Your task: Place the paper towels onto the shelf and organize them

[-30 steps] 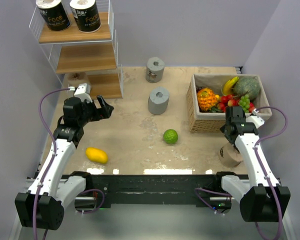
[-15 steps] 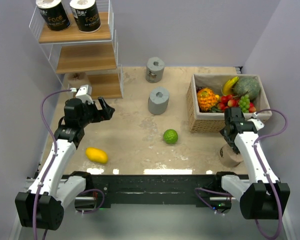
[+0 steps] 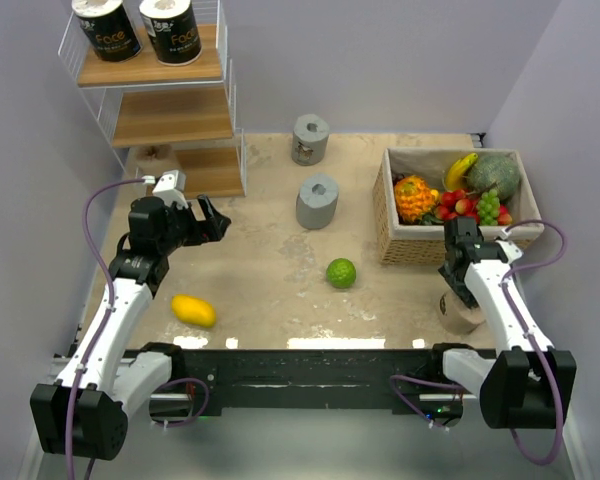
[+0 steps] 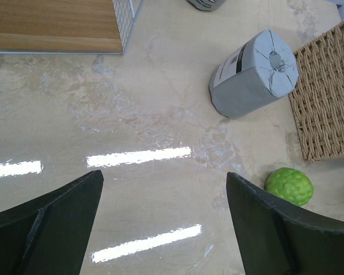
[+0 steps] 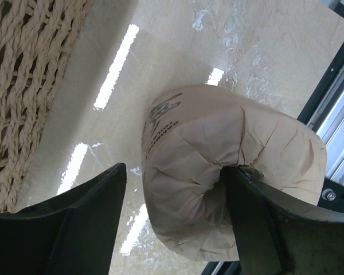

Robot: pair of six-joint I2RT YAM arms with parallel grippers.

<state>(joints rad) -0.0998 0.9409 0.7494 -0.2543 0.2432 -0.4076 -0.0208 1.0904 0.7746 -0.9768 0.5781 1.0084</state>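
Crinkled tan paper-wrapped cylindrical roll (image 5: 218, 172) sits on the glossy beige counter (image 5: 264, 34) at 4 o'clock, just beside the woven wicker basket (image 5: 28, 69). Right tool (image 5: 175, 169) straddles it, unclenched; left tool (image 4: 164, 175) released, empty.

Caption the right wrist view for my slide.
Right pincer straddles a tan paper towel roll on the table beside the wicker basket.

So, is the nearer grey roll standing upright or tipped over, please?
Upright: the nearer grey roll stands on end, its centre hole facing up.
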